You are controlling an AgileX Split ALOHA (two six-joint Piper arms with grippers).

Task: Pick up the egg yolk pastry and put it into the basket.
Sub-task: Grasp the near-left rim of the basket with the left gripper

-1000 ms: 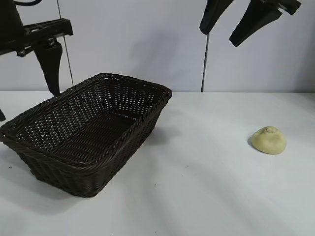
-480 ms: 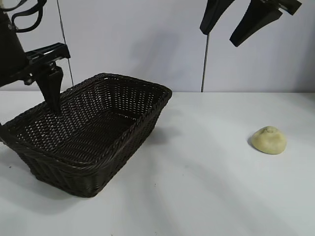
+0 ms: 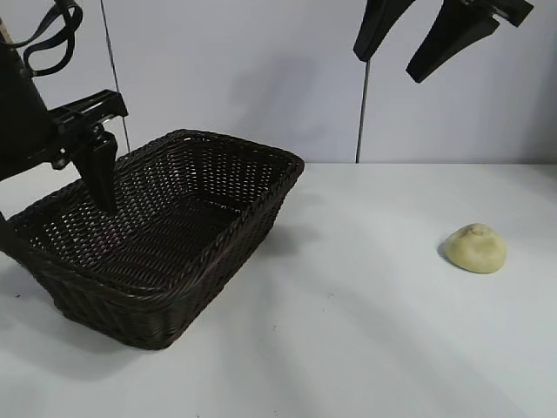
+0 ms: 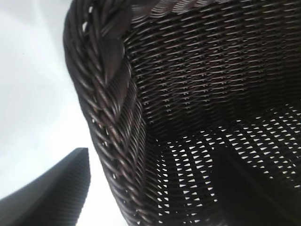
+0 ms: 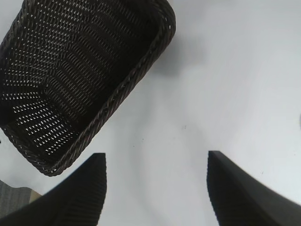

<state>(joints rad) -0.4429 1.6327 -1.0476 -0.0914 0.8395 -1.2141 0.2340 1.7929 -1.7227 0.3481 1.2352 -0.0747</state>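
Pastry first: the small pale yellow dome-shaped egg yolk pastry [image 3: 475, 248] with its little peak on top sits by itself on the white table [image 3: 365, 331], off on the right side of the exterior view and well apart from everything else. Nothing is touching it.

The large rectangular dark brown woven wicker basket [image 3: 218, 148] sits on the left half of the table, angled a bit so one corner points toward the back wall. Braided rim, sloping openwork sides, and you can see the table through the weave.

The left gripper [image 3: 54, 202] is right at the basket's left end, straddling the rim: one dark finger dips inside the basket, the other is outside the wall. In the left wrist view the braided rim [image 4: 110, 117] runs right between the two fingers, so the claw is spread open around the edge and not pinching it that I can see.

The right gripper [image 3: 411, 39] hangs high up near the top of the exterior view, above the gap between basket and pastry. Its two black fingers [image 5: 75, 197] are spread wide apart, holding nothing, with bare table below them.
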